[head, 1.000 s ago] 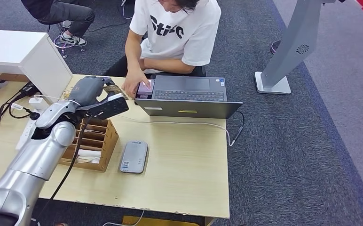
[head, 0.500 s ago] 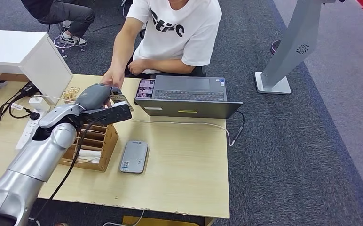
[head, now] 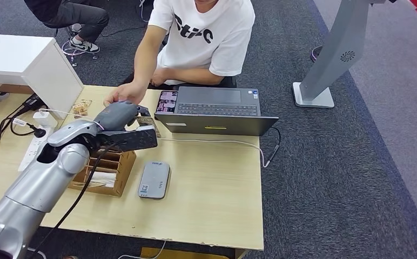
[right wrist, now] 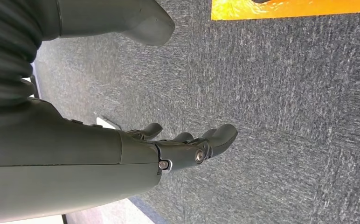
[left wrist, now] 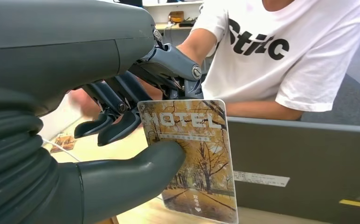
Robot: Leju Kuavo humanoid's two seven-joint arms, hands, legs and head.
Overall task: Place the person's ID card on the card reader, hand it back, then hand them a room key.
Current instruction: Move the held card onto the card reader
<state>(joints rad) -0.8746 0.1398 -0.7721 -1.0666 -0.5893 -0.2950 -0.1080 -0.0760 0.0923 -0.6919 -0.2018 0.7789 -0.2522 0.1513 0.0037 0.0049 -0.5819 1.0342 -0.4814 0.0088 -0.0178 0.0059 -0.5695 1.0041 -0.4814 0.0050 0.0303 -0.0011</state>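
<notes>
Autumn-gold room key [left wrist: 190,158], seemingly upright with its long axis vertical, is pinched by the left hand [left wrist: 122,116].

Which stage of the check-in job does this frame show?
Last stage. The left hand holds out a hotel room key card, and the person's hand reaches toward it. The card reader lies bare, so the ID steps look done. Only the handover remains.

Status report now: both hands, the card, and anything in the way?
Left hand pinches hotel key card. Right hand hangs open over carpet. Person's hand right behind the left hand, reaching; nothing between them.
</notes>
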